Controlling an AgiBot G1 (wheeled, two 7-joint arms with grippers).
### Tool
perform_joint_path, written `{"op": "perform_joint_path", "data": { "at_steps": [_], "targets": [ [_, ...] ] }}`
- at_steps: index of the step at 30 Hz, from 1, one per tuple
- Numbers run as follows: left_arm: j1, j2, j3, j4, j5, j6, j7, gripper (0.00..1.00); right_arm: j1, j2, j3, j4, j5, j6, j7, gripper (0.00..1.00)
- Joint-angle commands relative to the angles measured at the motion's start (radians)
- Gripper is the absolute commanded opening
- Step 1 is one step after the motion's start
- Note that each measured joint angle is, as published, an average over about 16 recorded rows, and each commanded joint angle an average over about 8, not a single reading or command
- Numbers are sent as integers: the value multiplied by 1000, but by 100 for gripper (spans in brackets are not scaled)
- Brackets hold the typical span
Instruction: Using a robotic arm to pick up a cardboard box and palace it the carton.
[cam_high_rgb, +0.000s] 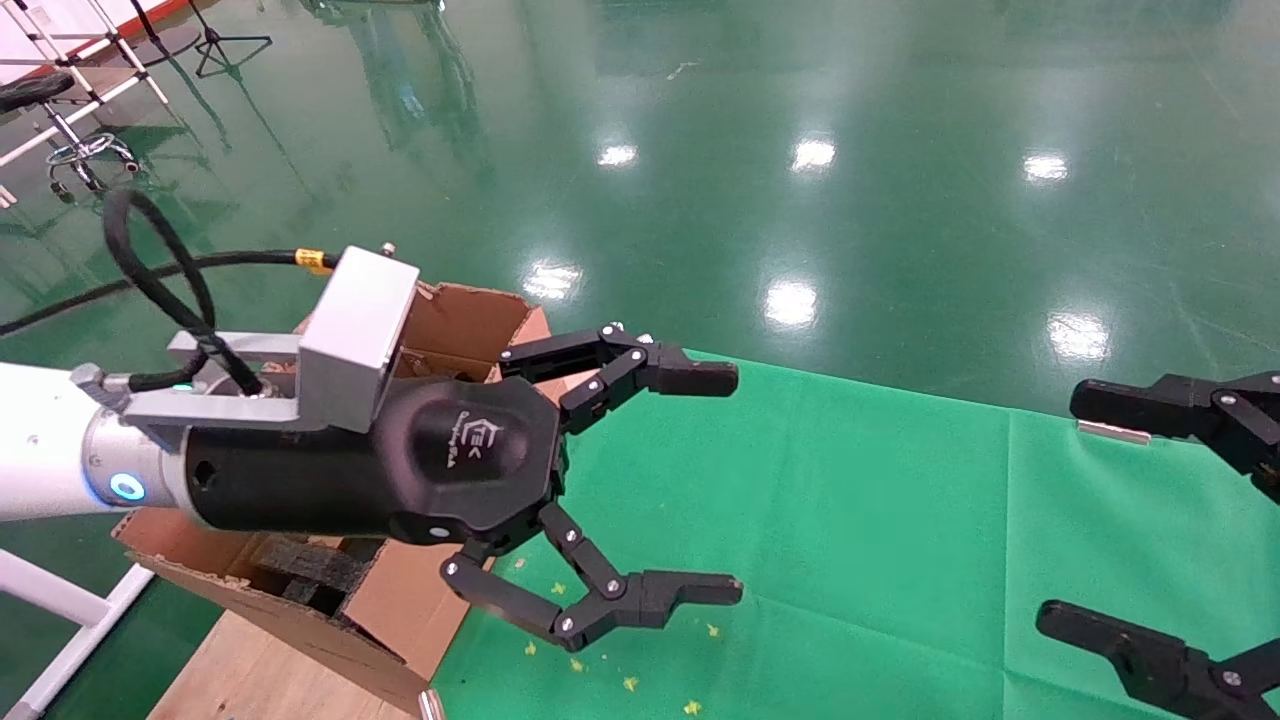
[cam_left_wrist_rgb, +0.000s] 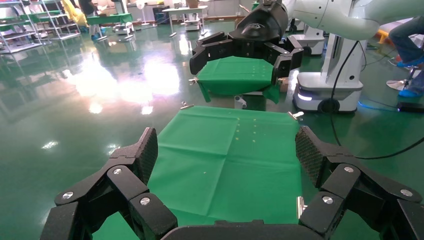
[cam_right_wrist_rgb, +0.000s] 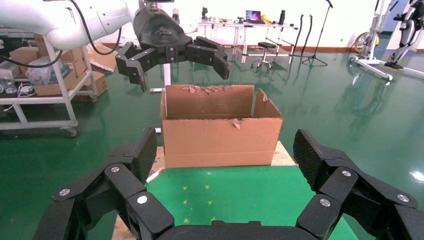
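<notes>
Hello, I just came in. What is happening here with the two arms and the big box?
Nothing is being held at the moment. The left pincer hangs open above the green cloth, right beside the carton, which stands at the table's left end with its flaps up. The right pincer is also open and empty, at the far right edge of the cloth. No small cardboard box shows on the cloth, so the pick-up has not visibly begun.
</notes>
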Motion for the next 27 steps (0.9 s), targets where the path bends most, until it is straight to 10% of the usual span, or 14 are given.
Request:
{"op": "perform_joint_path", "data": {
  "at_steps": [1, 27],
  "targets": [
    [0, 0, 0, 0, 0, 0, 0, 100, 0, 0, 0, 0, 0, 0, 0, 100],
    [-1, 0, 1, 1, 1, 0, 0, 100, 0, 0, 0, 0, 0, 0, 0, 100]
  ]
}}
